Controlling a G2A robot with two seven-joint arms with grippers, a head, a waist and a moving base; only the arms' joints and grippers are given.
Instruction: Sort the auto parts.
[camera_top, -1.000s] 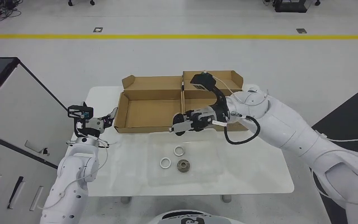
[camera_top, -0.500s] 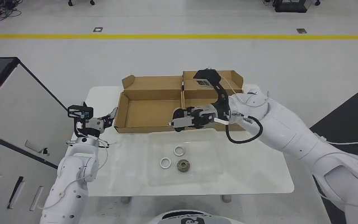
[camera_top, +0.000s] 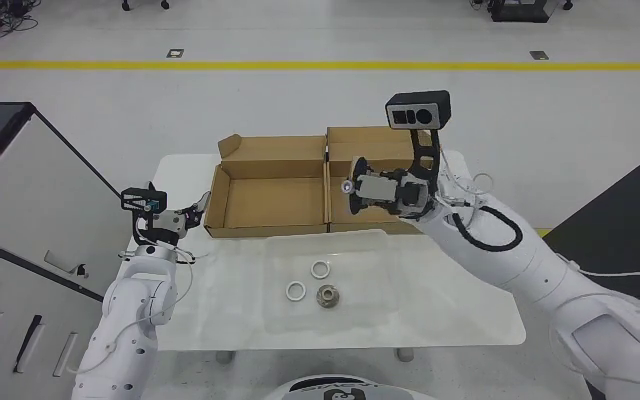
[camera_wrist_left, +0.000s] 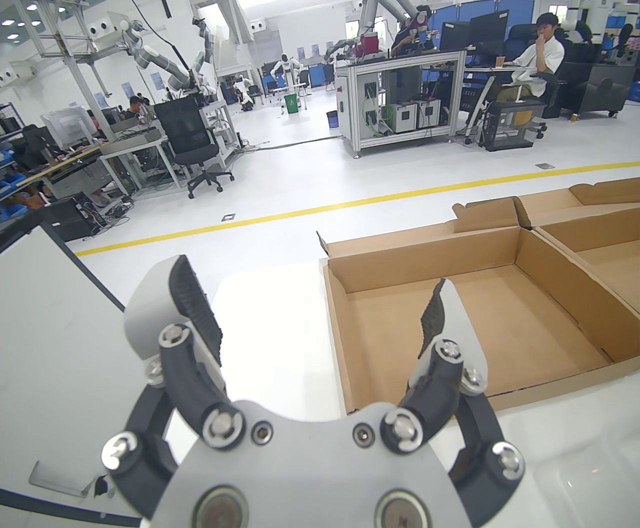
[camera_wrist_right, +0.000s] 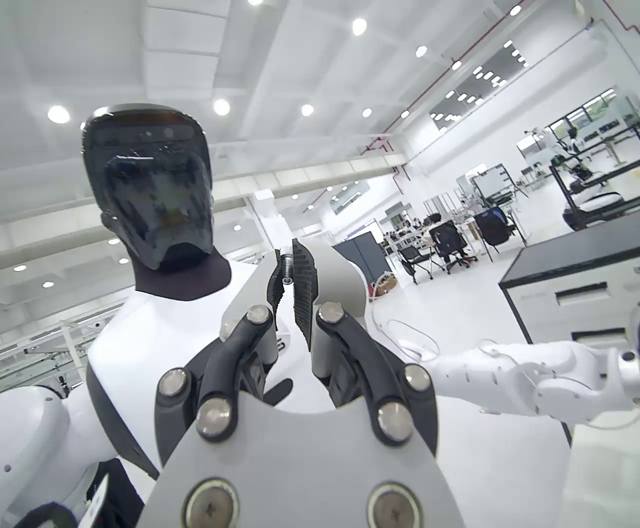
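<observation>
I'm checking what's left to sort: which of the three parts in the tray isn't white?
The dark grey metal part, sitting beside the front white ring; the back white ring lies behind them.

The right gripper (camera_top: 348, 187), fingers pinching a small part (camera_wrist_right: 286, 269), has risen from the left box's (camera_top: 265, 228) near wall. It has moved right over the right box (camera_top: 375, 145), wrist turned upward.

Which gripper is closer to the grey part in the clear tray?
Right. The right gripper, pinching a small metal piece, hangs above the right box behind the grey part; the left gripper, open, sits farther off beside the left box's wall.
</observation>
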